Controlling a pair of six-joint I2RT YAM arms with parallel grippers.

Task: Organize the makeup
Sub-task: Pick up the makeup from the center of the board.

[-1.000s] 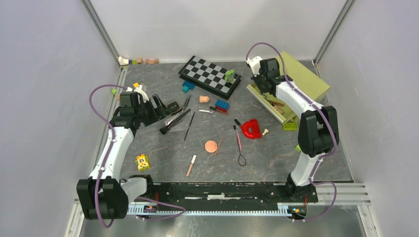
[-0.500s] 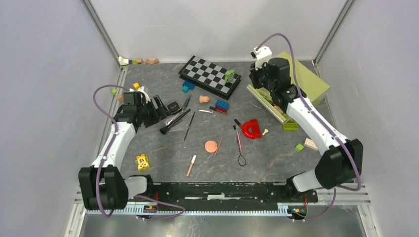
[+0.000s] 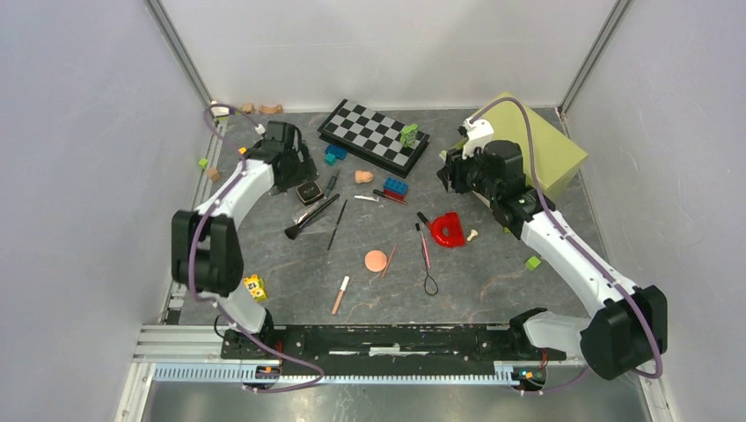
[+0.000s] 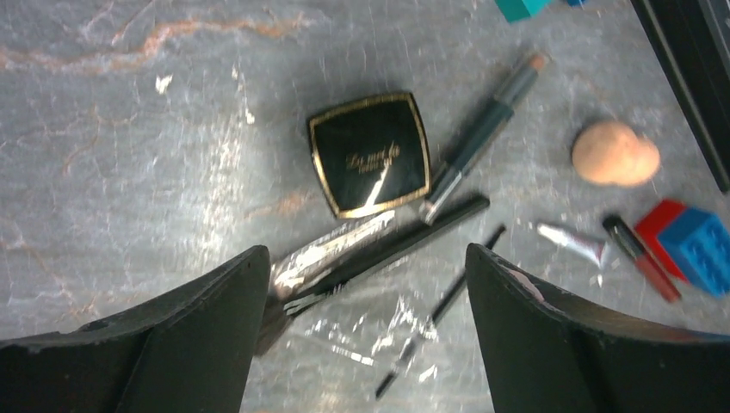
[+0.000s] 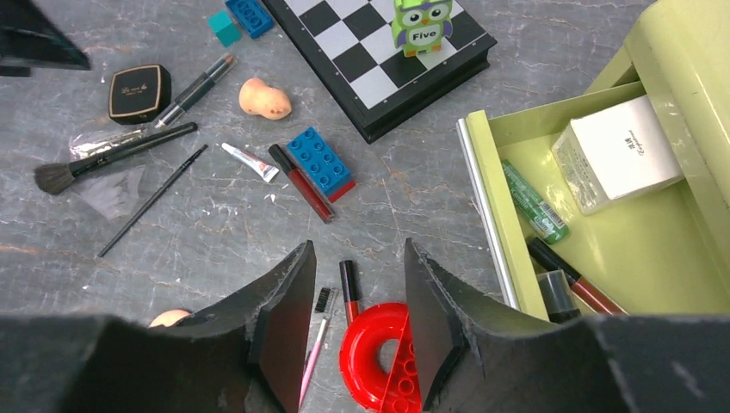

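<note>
Dark compact just beyond left hand

Left wrist view: the black-handled brush runs behind the left pincer's finger at lower left, which hides its bristles. The top edge cuts off the teal brick, and the right edge cuts off the blue brick. The gold lettering on the compact is too blurred to read.

Right wrist view: the right pincer covers most of the peach puff at lower left. The green drawer runs past the right edge.

Grey marbled table with dark compact, black brush, peach puff, chessboard, red horseshoe piece
</note>
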